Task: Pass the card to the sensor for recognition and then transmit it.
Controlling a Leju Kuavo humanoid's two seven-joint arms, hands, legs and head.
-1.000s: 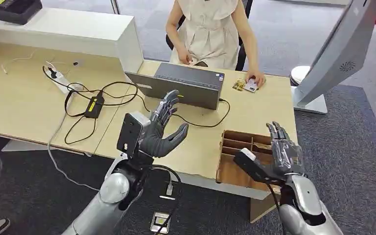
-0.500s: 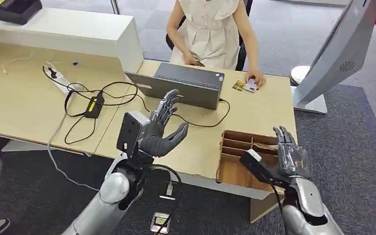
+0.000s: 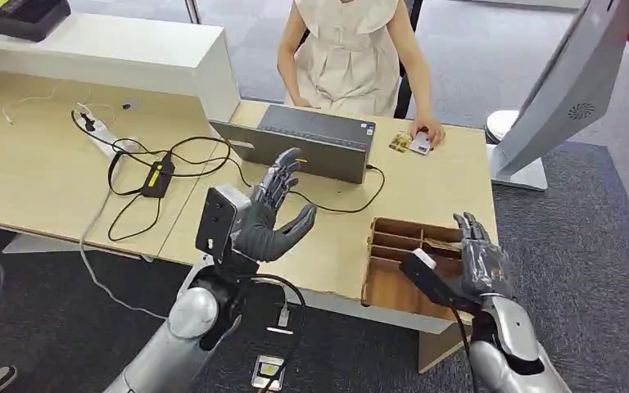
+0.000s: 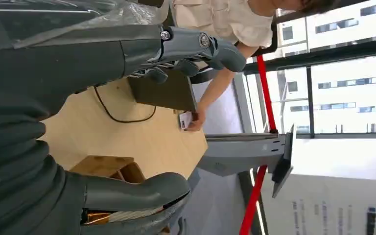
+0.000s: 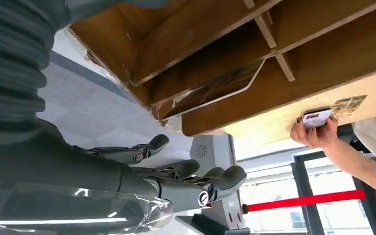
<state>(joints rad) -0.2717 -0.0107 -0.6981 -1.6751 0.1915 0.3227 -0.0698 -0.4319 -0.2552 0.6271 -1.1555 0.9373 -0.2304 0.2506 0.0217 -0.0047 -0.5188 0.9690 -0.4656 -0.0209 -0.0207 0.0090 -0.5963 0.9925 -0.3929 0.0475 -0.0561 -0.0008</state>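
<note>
Comparing with a second ago, the right hand (image 3: 477, 264) has dropped a little lower beside the wooden divider box (image 3: 393, 288), its fingers spread apart and holding nothing; the right wrist view shows the same open fingers (image 5: 186, 171) hanging off the box's outer side. The left hand (image 3: 272, 214) has barely moved: it stays raised over the near edge of the table (image 3: 450, 192), fingers fanned upward with the thumb out and nothing in its grasp. The seated person (image 3: 350, 49) has drawn one hand in from the space behind the dark laptop, while the other hand (image 3: 427, 131) remains pressed on the card (image 3: 420, 144) at the far edge of the table, right beside a small gold-coloured item (image 3: 399, 142) and well apart from both robot hands. The card itself has shifted only slightly under those fingers. The divider box sits at the near right corner of the table, split by thin wooden partitions into several slots; something flat with a pale edge lies in one slot (image 5: 210, 95), though what it is cannot be told. A black cable (image 3: 328, 205) runs along the tabletop from the laptop.
</note>
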